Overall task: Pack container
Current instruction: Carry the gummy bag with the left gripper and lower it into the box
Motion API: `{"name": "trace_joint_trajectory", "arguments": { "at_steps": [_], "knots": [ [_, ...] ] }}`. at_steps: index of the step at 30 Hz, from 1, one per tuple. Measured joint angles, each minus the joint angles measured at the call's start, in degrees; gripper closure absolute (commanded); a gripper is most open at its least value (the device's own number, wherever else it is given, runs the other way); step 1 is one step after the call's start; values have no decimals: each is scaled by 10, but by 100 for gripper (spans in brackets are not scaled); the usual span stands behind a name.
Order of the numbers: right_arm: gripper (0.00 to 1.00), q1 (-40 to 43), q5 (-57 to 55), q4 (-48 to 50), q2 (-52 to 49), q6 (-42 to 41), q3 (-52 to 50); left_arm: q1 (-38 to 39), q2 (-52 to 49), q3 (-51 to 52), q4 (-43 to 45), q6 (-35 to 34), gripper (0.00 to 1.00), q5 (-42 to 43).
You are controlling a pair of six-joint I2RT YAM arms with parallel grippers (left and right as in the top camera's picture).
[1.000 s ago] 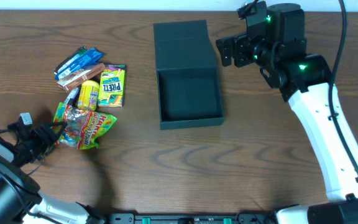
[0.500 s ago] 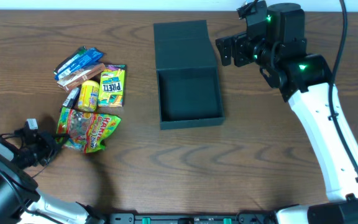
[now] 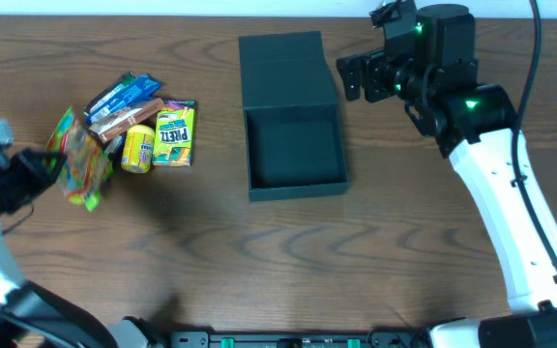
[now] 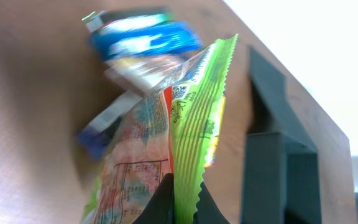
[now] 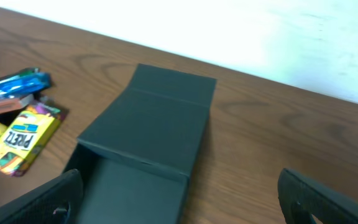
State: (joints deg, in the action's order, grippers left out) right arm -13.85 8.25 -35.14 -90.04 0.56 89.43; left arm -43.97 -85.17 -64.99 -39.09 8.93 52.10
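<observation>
From above, the container (image 3: 294, 116) sits on the table (image 3: 259, 251) a little right of the middle, toward the far edge. It is open. Its lid (image 3: 288, 68) is folded back and lies flat behind the box, and the inside shows only its dark floor.

The left gripper (image 3: 46, 171) is at the left edge and is closed on a gummy bag (image 3: 77, 170), which is turned almost on its edge. I cannot tell whether the bag touches the table. Just right of it lies a group of snacks: a blue bar (image 3: 122, 94), a brown bar (image 3: 124, 118), a yellow tub (image 3: 138, 148) and a Pretz packet (image 3: 174, 133). They are well apart from the container.

The right gripper (image 3: 354, 77) hangs near the right side of the lid.

In the left wrist view, two dark fingers (image 4: 159, 208) pinch the green crimped edge of the bag. The blue bar is behind it and the container is at the right.

In the right wrist view, the fingers (image 5: 42, 202) stand far apart at the two lower corners, with nothing between them. The open container is below, and the Pretz packet is at the left.
</observation>
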Motion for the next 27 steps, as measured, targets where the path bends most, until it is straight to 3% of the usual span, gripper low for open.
{"name": "trace_joint_trajectory", "arguments": {
  "at_steps": [4, 12, 20, 27],
  "knots": [
    [1, 34, -10, -3, 0, -16, 0, 123, 23, -58, 6, -26, 94, 1],
    [1, 110, -16, -35, 0, -28, 0, 365, 22, -97, 162, -116, 94, 4],
    [1, 203, 41, -48, 0, -29, 0, 502, -85, -117, 216, -181, 94, 24],
    [1, 231, 78, -82, 0, -28, 0, 533, -194, -170, 197, -196, 95, 64]
  ]
}}
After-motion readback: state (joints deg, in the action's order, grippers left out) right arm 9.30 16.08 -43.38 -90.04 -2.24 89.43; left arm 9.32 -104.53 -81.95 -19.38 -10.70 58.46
